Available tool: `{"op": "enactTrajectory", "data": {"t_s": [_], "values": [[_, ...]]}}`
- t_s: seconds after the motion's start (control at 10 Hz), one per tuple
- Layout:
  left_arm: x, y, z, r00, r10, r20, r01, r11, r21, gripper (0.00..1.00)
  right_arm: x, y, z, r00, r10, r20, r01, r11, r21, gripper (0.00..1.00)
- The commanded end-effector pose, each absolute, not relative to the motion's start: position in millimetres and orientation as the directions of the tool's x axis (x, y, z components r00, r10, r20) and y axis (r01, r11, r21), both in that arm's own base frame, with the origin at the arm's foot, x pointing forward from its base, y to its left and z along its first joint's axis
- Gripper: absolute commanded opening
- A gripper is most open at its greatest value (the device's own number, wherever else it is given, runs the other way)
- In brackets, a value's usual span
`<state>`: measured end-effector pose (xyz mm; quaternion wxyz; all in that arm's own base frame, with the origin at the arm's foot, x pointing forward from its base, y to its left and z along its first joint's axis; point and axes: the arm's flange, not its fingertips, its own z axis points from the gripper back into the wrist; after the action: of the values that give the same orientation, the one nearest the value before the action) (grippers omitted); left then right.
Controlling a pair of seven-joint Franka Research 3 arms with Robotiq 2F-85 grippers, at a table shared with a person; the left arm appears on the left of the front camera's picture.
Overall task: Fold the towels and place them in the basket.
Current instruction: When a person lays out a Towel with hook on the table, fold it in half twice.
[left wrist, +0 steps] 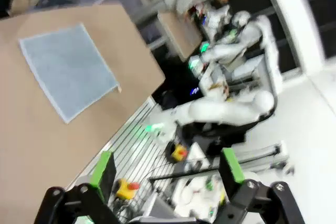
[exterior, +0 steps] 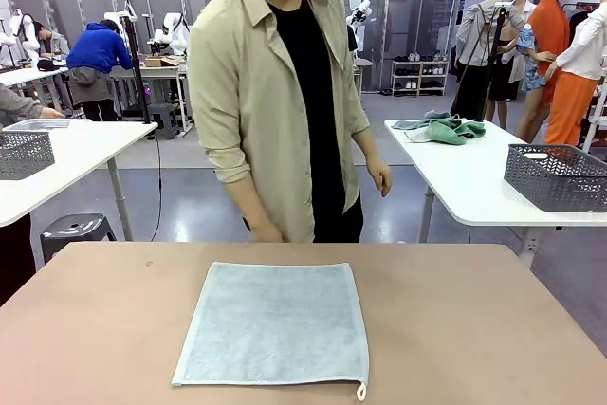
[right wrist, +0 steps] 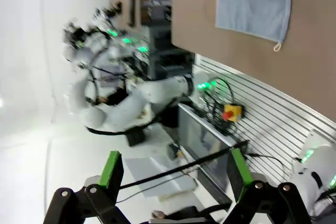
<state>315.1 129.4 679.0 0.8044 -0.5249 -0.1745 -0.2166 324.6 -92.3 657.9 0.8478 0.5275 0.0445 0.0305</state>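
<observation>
One towel (exterior: pixel 275 324) is found spread flat, apparently unfolded, on the table (exterior: pixel 474 329), so folding and putting away are judged wholly outstanding. The left hand (left wrist: pixel 167 163) and right hand (right wrist: pixel 173 163) are each held spread apart and empty. The towel is seen well apart from both, down on the table top.

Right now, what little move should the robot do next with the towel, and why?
Probably lower one gripper to a near corner of the towel to start a fold. The towel lies flat and unfolded on the table, and the left gripper and right gripper are both open, holding nothing, away from the towel.
</observation>
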Motion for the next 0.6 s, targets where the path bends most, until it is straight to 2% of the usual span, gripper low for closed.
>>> {"op": "enactTrajectory", "data": {"t_s": [0.0, 0.2, 0.5], "values": [[295.1, 78.7, 669.2, 0.746, -0.326, 0.581, 0.665, 0.392, -0.635, 1.0, 321.0, -53.8, 653.8, 0.973, 0.23, 0.025, -0.156, 0.572, 0.805, 1.0], [266.0, 26.5, 661.5, 0.618, -0.512, 0.596, 0.785, 0.368, -0.498, 1.0, 299.2, -0.5, 649.2, 0.905, 0.417, 0.085, -0.361, 0.647, 0.671, 1.0], [222.1, -19.7, 628.1, 0.382, -0.668, 0.639, 0.923, 0.238, -0.303, 1.0, 270.8, 50.8, 622.7, 0.762, 0.605, 0.231, -0.626, 0.596, 0.503, 1.0]]}}
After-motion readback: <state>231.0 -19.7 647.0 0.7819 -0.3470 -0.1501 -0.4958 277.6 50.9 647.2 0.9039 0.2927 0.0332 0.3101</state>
